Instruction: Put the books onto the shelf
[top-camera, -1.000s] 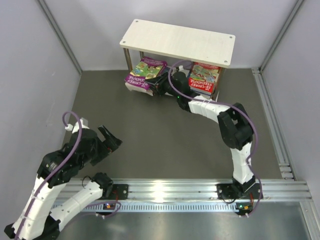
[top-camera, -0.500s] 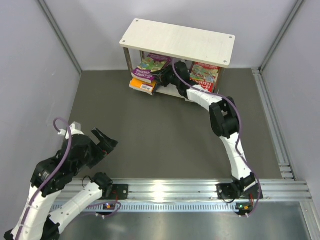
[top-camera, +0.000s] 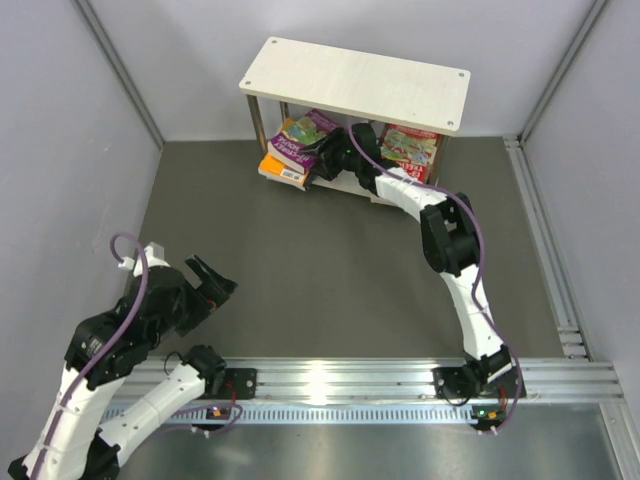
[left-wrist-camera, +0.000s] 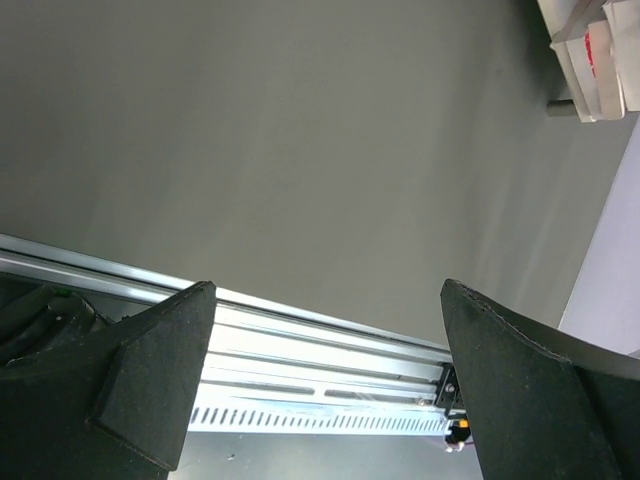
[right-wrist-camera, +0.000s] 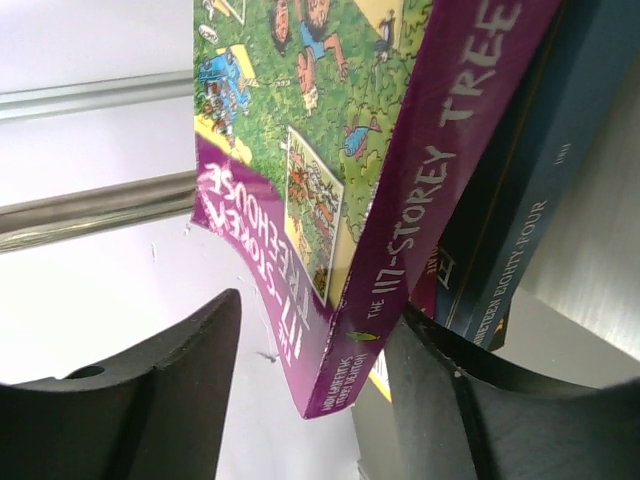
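Observation:
The shelf (top-camera: 355, 85) stands at the back of the table, with books on its lower tier. A purple-green book (top-camera: 298, 138) lies tilted on top of a stack at the left, above an orange one (top-camera: 280, 168). A red-covered stack (top-camera: 410, 148) is at the right. My right gripper (top-camera: 330, 155) reaches under the top board beside the purple-green book. In the right wrist view the gripper (right-wrist-camera: 320, 370) is open: the book (right-wrist-camera: 340, 180) leans on one finger and stands apart from the other. Dark blue books (right-wrist-camera: 520, 200) lie behind it. My left gripper (top-camera: 205, 285) (left-wrist-camera: 325, 380) is open and empty.
An aluminium rail (top-camera: 340, 385) runs along the near edge, holding both arm bases. Grey walls close in the table on the left, back and right. The shelf's thin metal legs (top-camera: 257, 118) stand at its corners. A corner of the shelf (left-wrist-camera: 590, 60) shows in the left wrist view.
My right arm has pushed the purple-green book onto the left stack under the top board, and its jaws have parted from it. The left arm drew back slightly.

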